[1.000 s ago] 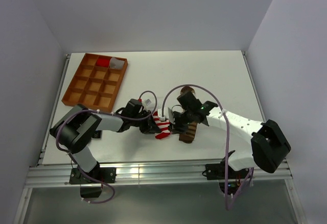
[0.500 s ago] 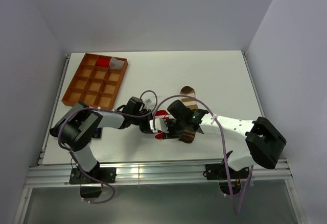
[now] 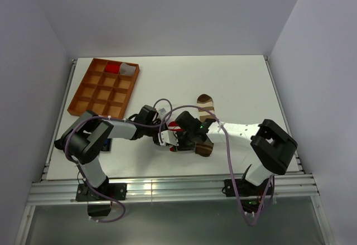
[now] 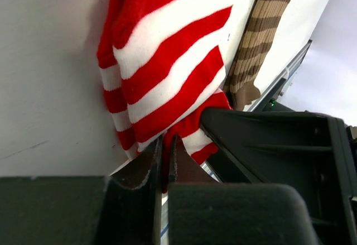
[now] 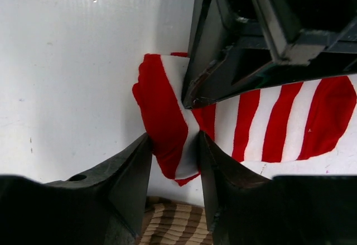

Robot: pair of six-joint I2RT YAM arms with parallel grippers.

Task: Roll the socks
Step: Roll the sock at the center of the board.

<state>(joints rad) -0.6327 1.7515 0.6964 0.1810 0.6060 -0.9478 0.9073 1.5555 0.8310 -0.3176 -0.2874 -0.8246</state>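
Right wrist view: our right end effector (image 5: 174, 150) and left end effector (image 4: 165, 147) clamped the red-and-white sock (image 5: 268, 126), seemingly to start rolling

Three views: one overhead, two close wrist cameras
The top camera looks down from high above the near edge onto the whole table (image 3: 234, 83). The wrist cameras sit very close to the red-and-white sock (image 4: 167, 61), facing it from opposite sides; all three views share that sock

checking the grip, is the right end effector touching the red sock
Touching. Right wrist view: the right end effector pinches the red sock between both fingers.
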